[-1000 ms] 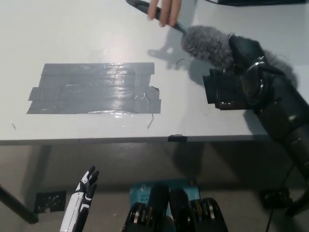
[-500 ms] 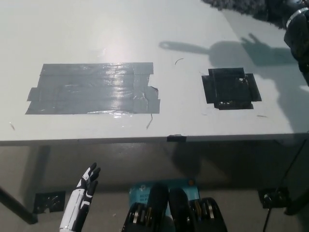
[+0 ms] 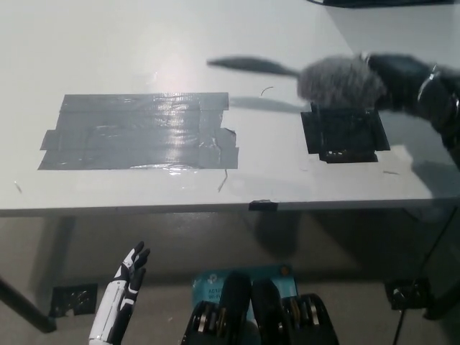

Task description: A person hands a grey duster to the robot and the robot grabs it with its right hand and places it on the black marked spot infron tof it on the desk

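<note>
Above the far right of the white desk [image 3: 144,43], the robot's black right hand [image 3: 402,75] holds the grey duster [image 3: 339,80] by its fluffy head, fingers wrapped about the far side of the fluff. The dark handle [image 3: 248,65] sticks out to picture left, blurred, and throws a shadow on the desk below it. No person shows at the desk, so the handover looks complete and the grab made. The duster's head hangs over the top edge of the black marked spot [image 3: 345,136], a square of dark tape near the desk's front edge; whether it touches the surface cannot be told, though the shadow suggests it is in the air. What is left, by this view, is to bring the duster down so that it lies on the black square and then let go. A wide patch of grey tape [image 3: 136,133] lies well apart to picture left and plays no part. The white left hand [image 3: 126,287] rests below the desk edge at lower left, fingers spread, holding nothing.
</note>
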Tool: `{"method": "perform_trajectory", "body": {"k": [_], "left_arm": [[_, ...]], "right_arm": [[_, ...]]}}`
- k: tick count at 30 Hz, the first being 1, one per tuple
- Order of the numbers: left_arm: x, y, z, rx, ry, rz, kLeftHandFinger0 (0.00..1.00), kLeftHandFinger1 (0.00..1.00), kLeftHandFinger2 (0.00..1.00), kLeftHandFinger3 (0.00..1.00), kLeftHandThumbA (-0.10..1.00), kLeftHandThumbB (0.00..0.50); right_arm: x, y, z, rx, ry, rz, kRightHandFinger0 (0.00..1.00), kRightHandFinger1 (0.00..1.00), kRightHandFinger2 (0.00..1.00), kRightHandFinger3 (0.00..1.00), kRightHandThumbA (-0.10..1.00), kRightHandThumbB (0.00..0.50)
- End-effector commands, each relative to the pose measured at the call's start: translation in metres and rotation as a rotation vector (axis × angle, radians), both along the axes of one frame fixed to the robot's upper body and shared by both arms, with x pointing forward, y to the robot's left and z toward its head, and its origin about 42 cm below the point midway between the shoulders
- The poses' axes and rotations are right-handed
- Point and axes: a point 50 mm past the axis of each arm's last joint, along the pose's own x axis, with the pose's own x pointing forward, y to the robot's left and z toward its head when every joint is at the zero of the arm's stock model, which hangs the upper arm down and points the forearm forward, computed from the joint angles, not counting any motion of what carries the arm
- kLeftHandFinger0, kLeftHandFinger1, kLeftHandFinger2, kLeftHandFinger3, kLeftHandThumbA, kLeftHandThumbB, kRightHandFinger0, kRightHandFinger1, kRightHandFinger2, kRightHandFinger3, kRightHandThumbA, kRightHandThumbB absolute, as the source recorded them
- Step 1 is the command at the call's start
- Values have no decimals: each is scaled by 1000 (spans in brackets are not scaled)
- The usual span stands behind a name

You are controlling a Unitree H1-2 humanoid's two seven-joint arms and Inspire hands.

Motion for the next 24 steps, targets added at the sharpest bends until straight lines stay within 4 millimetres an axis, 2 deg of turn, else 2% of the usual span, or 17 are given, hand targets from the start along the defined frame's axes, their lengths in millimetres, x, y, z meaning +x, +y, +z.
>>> {"method": "perform_trajectory", "body": {"k": [1,2,3,4,5,6,10,11,12,14,16,18,20,21,22,24], "left_arm": [[1,0,9,11,-49,-29,1000,1000,1000,1000,1000,204],[2,0,11,16,-55,-30,1000,1000,1000,1000,1000,196],[3,0,11,17,-58,-30,1000,1000,1000,1000,1000,194],[3,0,11,15,-54,-29,1000,1000,1000,1000,1000,200],[1,0,11,8,-44,-26,1000,1000,1000,1000,1000,211],[1,0,11,7,-41,-25,1000,1000,1000,1000,1000,219],[2,0,11,19,-52,-31,1000,1000,1000,1000,1000,197],[2,0,11,20,-51,-30,1000,1000,1000,1000,1000,197],[2,0,11,28,-53,-31,1000,1000,1000,1000,1000,207],[1,0,13,26,-46,-26,1000,1000,1000,1000,1000,216],[2,1,13,30,-48,-26,1000,1000,1000,1000,1000,224],[3,1,12,15,-45,-22,1000,1000,1000,1000,1000,246],[2,1,11,13,-42,-20,1000,1000,1000,1000,1000,250],[2,1,12,13,-41,-22,1000,1000,1000,1000,1000,249],[2,1,12,18,-46,-21,1000,1000,1000,1000,1000,240],[3,1,13,30,-57,-26,1000,1000,1000,1000,1000,224]], "right_arm": [[4,11,29,-2,-4,31,91,570,897,899,-100,186],[5,13,33,11,0,27,355,830,1000,1000,69,256],[7,14,35,22,11,20,513,876,1000,1000,160,273],[6,15,38,42,33,19,900,1000,1000,1000,368,326],[5,15,43,69,75,23,1000,1000,1000,1000,502,404],[5,15,46,74,104,18,1000,1000,1000,1000,604,430],[4,16,59,135,90,55,1000,1000,1000,1000,737,496],[3,16,62,141,78,60,1000,1000,1000,1000,745,500],[2,16,69,154,59,73,1000,1000,1000,1000,814,500],[2,15,82,211,45,78,1000,1000,1000,1000,819,500],[-1,12,108,349,26,93,1000,1000,1000,1000,727,500],[-8,11,138,383,-14,106,1000,1000,1000,1000,779,497],[-10,9,157,451,-11,118,1000,1000,1000,1000,777,500],[-13,7,172,460,-48,129,1000,1000,1000,1000,819,498],[-17,2,193,534,-93,135,1000,1000,1000,1000,802,499],[-24,-3,212,569,-166,135,1000,1000,1000,1000,814,500]]}}
